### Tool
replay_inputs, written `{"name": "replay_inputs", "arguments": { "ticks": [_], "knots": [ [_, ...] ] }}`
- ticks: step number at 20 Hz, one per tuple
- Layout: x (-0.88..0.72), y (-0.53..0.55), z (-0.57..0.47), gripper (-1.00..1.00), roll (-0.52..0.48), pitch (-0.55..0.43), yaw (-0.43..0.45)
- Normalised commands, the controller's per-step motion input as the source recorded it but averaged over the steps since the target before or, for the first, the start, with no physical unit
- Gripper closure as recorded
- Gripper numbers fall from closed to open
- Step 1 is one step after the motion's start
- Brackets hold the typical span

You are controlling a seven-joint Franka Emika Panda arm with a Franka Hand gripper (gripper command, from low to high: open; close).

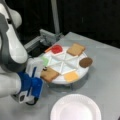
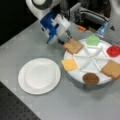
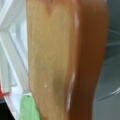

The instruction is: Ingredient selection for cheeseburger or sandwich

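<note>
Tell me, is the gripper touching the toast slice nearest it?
Not touching yet. In a front view the gripper nears the toast slice at its edge; the wrist view is filled by toast.

Toast (image 3: 50, 62) close-up, lettuce (image 3: 28, 108) btm-left

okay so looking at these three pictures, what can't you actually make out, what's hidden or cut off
- Pincer tips: in both front views they near the edge of the toast square, so the gap is unclear; in the wrist view the pincer does not show.
- Wrist view: toast fills the picture, hiding most of the divided tray.
- White plate: cut off by a front view's bottom.
</note>
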Motion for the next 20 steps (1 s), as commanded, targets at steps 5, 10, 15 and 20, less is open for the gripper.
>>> {"name": "replay_inputs", "arguments": {
  "ticks": [5,10,15,20],
  "knots": [
    [0.24,-0.05,-0.12,-1.00,0.357,-0.023,0.052],
    [0.20,-0.09,-0.13,-1.00,0.308,-0.021,0.031],
    [0.19,-0.12,-0.12,1.00,0.272,-0.014,0.017],
    [0.19,-0.07,-0.11,1.00,0.251,-0.010,-0.018]
  ]
}}
